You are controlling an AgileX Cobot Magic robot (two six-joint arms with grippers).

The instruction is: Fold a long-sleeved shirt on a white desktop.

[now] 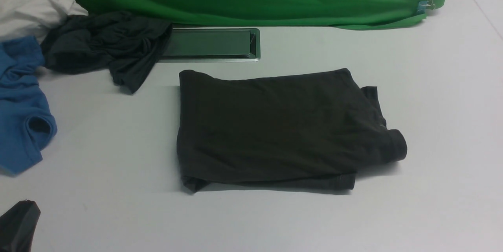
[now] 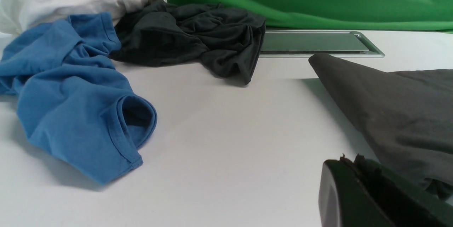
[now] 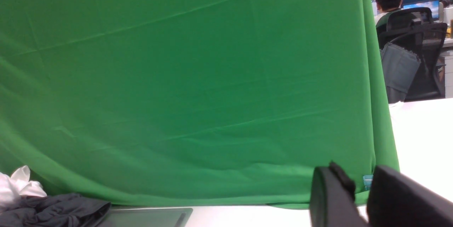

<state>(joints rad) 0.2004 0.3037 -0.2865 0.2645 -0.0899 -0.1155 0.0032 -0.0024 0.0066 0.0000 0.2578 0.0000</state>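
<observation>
Dark brownish-black, the long-sleeved shirt [image 1: 275, 130] lies folded into a flat rectangle in the middle of the white desktop [image 1: 432, 205], just in front of the metal-rimmed hatch [image 1: 212, 43]. One cuff sticks out on its right side. At the left lie a blue shirt [image 1: 21, 106], a charcoal garment [image 1: 106, 43] and a white cloth [image 1: 31, 8] — all apart from it. The left gripper [image 2: 357, 184] is closed and empty, well away from the folded shirt. The right gripper [image 3: 364, 198] shows a narrow gap between its fingers — nothing is held there.
</observation>
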